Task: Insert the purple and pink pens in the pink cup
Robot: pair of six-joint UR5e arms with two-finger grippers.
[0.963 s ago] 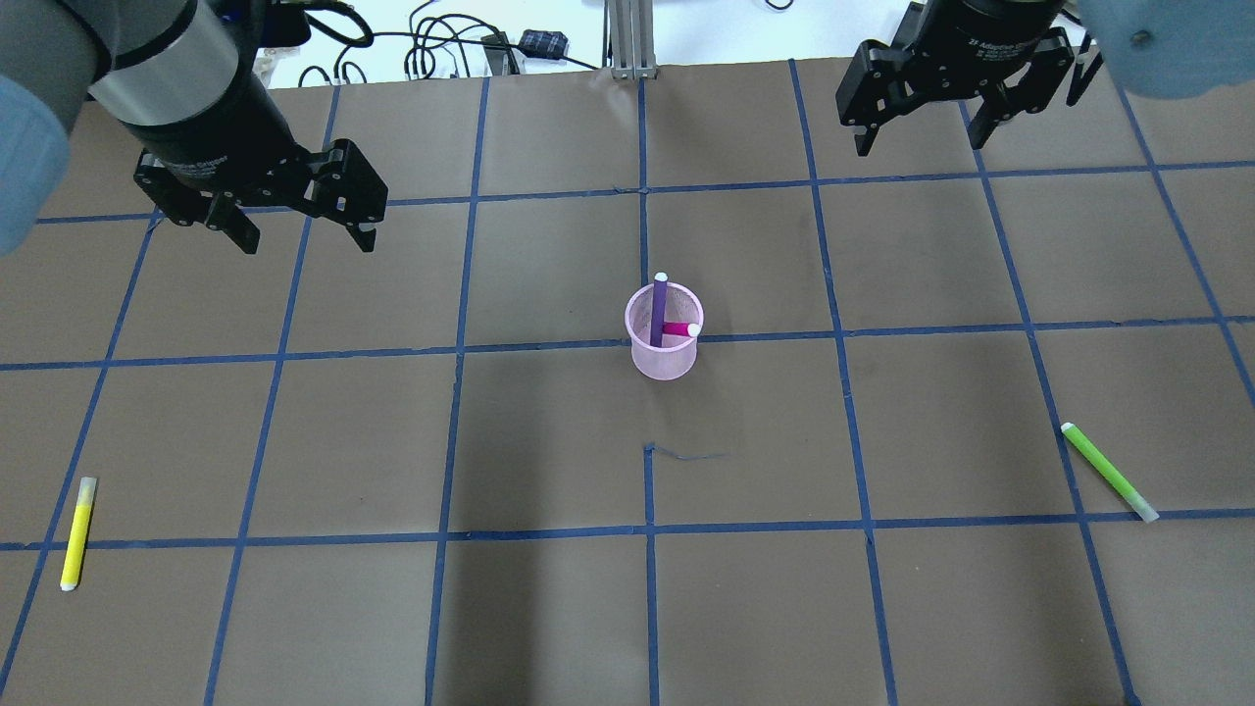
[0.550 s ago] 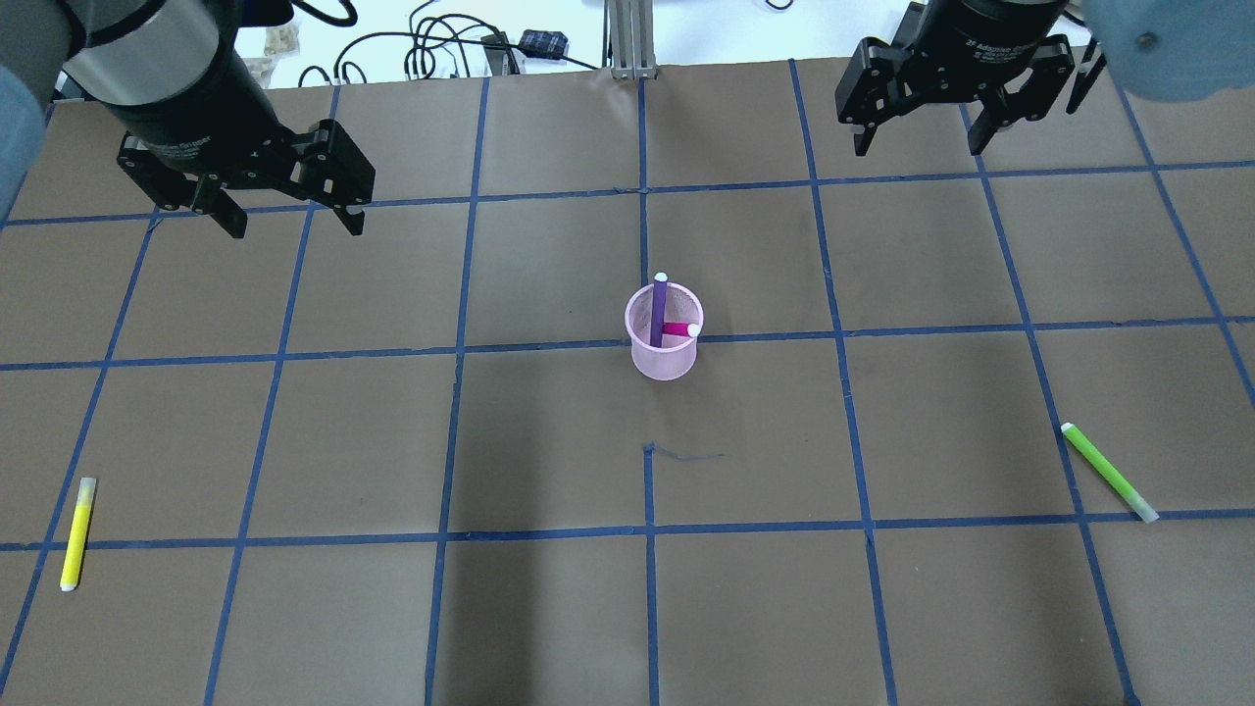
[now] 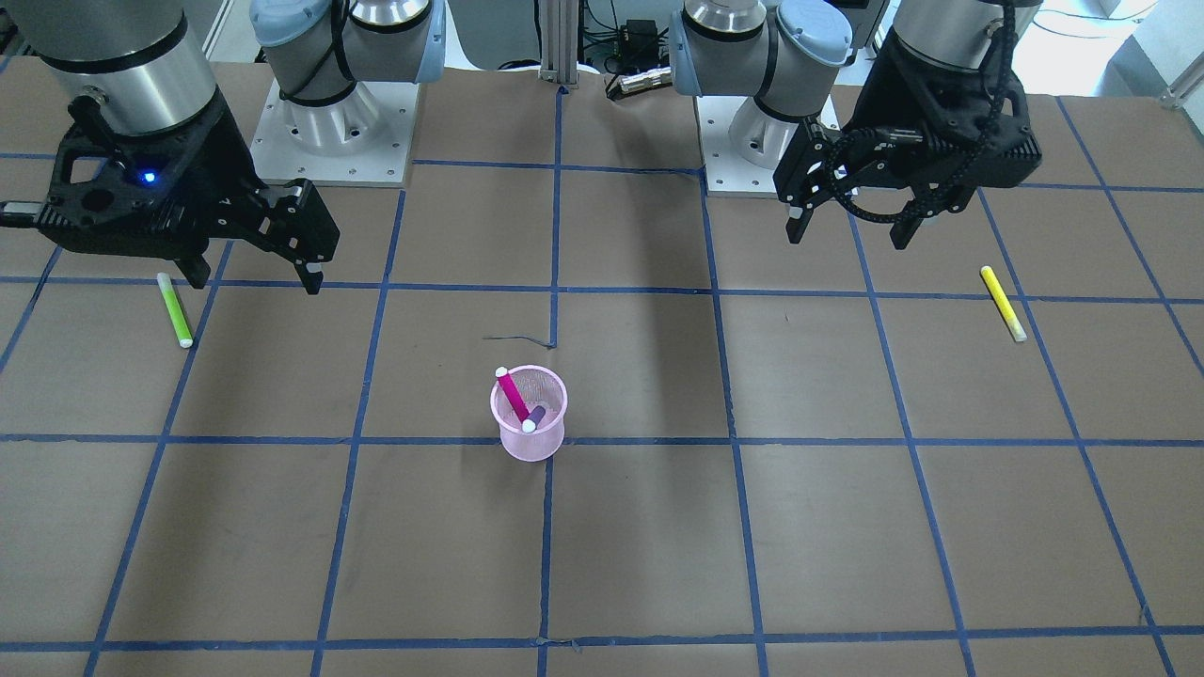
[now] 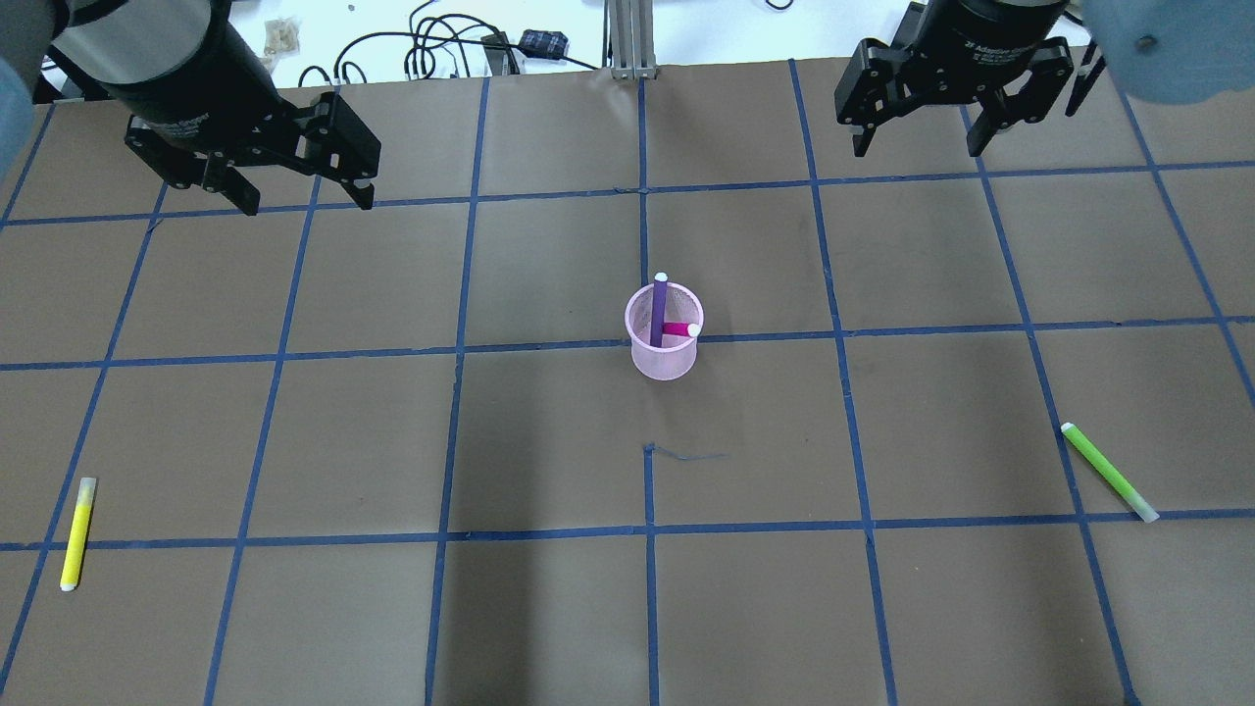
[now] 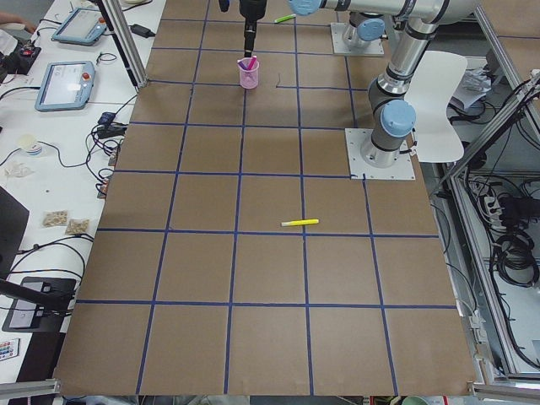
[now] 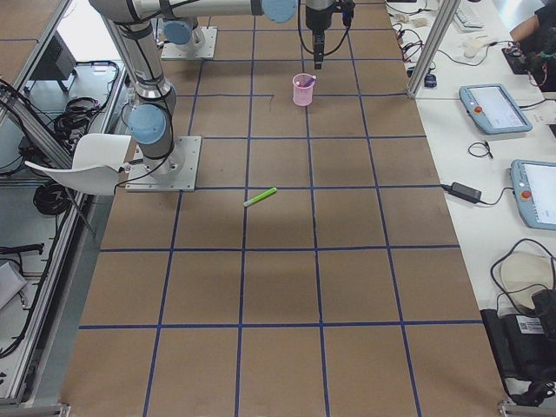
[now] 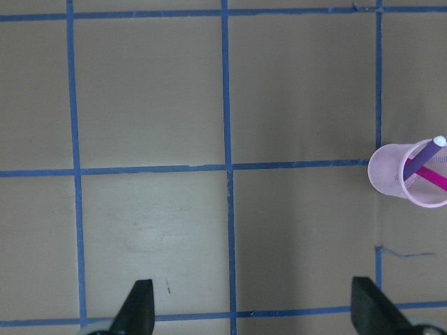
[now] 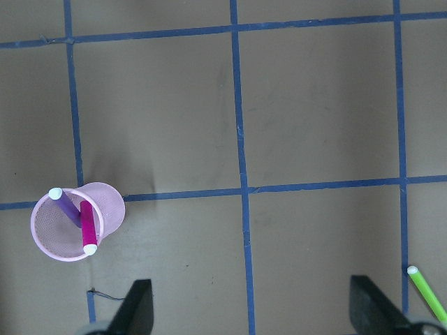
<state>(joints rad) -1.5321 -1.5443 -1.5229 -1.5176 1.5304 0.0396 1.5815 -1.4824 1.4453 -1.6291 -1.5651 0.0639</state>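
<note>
The pink mesh cup [image 4: 664,357] stands upright at the table's middle, also seen in the front view [image 3: 531,439]. The purple pen [image 4: 658,309] and the pink pen [image 4: 677,329] both stand in it, leaning on the rim. They also show in the left wrist view, purple pen [image 7: 422,159], and the right wrist view, pink pen [image 8: 87,223]. My left gripper [image 4: 307,201] is open and empty, high at the far left. My right gripper [image 4: 919,147] is open and empty, high at the far right. Both are well away from the cup.
A yellow pen [image 4: 76,532] lies near the front left edge. A green pen [image 4: 1108,471] lies at the front right. Cables and a metal post [image 4: 627,39] sit beyond the table's far edge. Blue tape lines grid the brown surface.
My left gripper has drawn back toward the table's far left edge, still open. My right gripper has barely moved. The cup and the pens have not moved.
</note>
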